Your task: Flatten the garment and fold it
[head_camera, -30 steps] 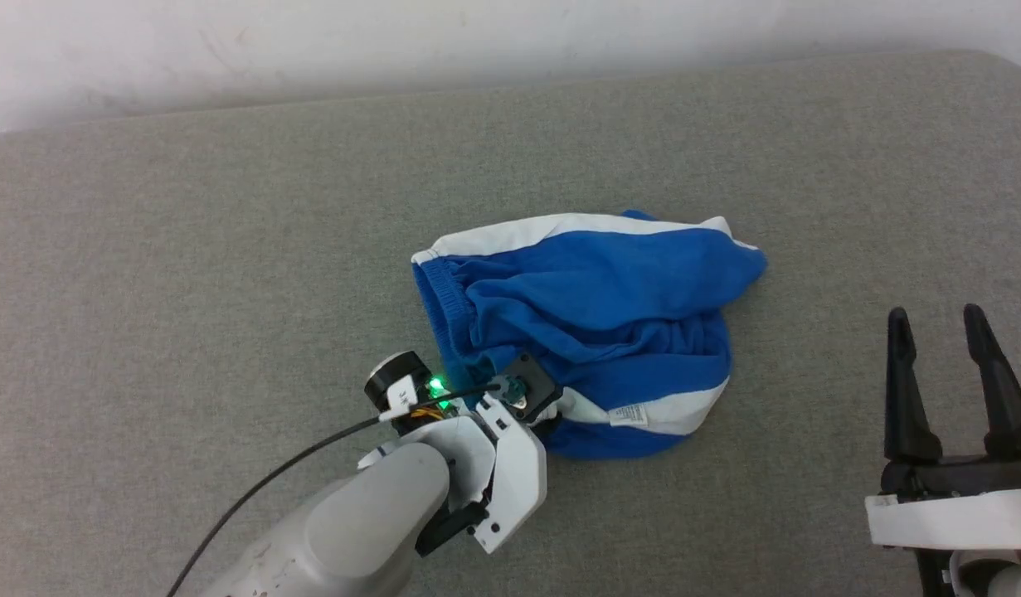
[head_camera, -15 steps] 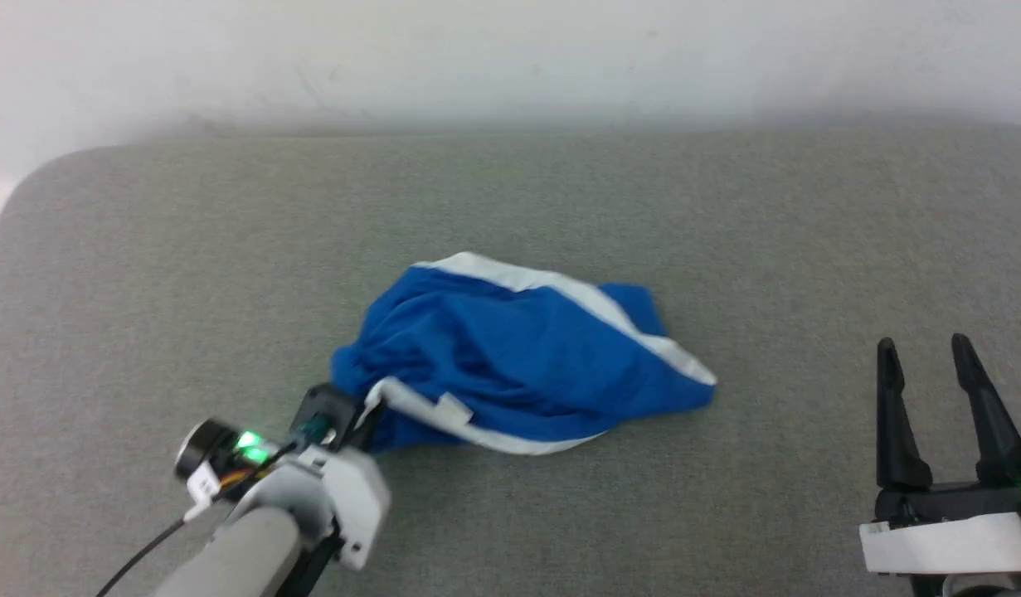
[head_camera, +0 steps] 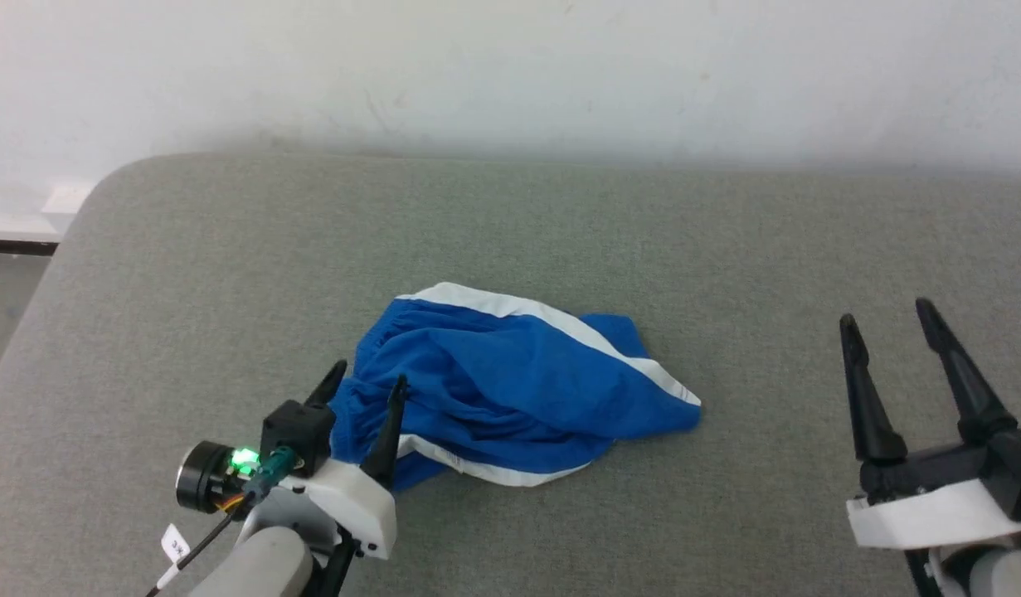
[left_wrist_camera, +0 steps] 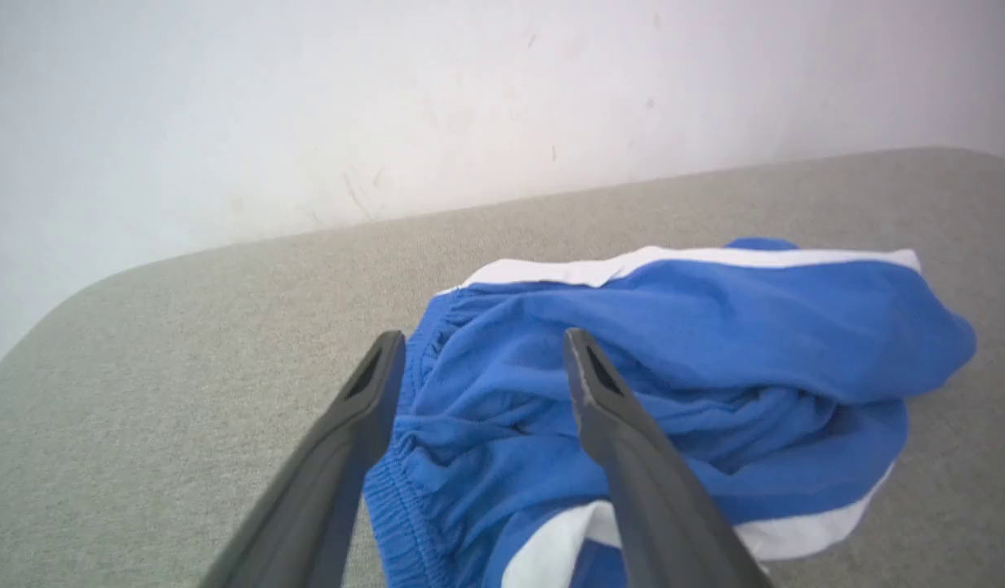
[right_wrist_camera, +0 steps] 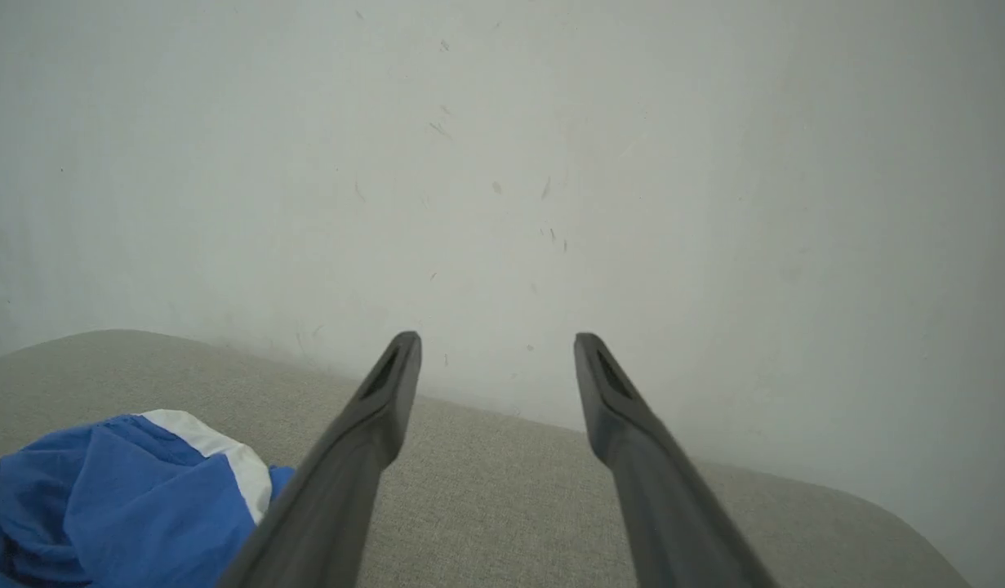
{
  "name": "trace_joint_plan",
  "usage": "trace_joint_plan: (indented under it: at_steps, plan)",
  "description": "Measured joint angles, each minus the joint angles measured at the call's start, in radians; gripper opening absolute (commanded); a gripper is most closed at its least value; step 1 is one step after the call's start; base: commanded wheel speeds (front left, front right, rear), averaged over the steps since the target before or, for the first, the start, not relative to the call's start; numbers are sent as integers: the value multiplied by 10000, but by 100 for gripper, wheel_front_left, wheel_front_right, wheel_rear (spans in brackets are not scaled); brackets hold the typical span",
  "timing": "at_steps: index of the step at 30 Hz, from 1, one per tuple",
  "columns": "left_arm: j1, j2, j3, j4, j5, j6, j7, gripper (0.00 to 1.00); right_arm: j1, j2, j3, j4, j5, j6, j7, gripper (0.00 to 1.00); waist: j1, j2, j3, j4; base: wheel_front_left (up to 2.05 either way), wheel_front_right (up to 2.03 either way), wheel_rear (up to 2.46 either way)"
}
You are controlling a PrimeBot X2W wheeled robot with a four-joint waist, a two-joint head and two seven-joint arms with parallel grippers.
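So the left gripper [head_camera: 367, 383] is letting go now. Half a second back it was pinching the waistband [head_camera: 357, 398] and tugging; now its fingers are sitting wide apart, straddling that gathered edge at the lower left of the head view. The blue shorts [head_camera: 510, 390] are lying mid-frame on the grey padded surface [head_camera: 560, 207], still bunched up, with white stripes [head_camera: 510, 305] curling along top and bottom. The right gripper [head_camera: 885, 319] is hovering spread and empty at lower right, well apart from the cloth. Looks to me like the drag is wrapping up but the flattening isn't, so I'm guessing a fresh grab is needed.
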Motion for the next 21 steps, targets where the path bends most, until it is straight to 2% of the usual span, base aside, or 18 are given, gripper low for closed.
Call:
trace_joint_plan:
  at_steps: [5,10,12,16,21]
  plan:
    - [390,-40,698,-1281,633,779,-228,100,-877,-1290,802,456,140,0,0,100,0,0,-192,260,0,0,0]
    - [993,-293,1889,-2477,2109,1847,-238,100,-1953,-3049,2949,2031,951,2,105,100,0,0,-231,459,0,0,0]
    - [1328,-529,2328,-2777,2569,2130,-238,100,-2556,-3747,4036,2527,1580,0,719,100,0,0,-177,520,0,0,0]
    - [1766,-1057,3037,-3104,3260,2332,-238,100,-3875,-4750,6103,3087,3003,2,2293,100,1,0,30,653,0,0,0]
    - [1952,-1659,3666,-3172,3768,2134,-238,100,-5275,-5317,8209,3689,4694,2,3902,100,2,0,416,849,0,0,0]
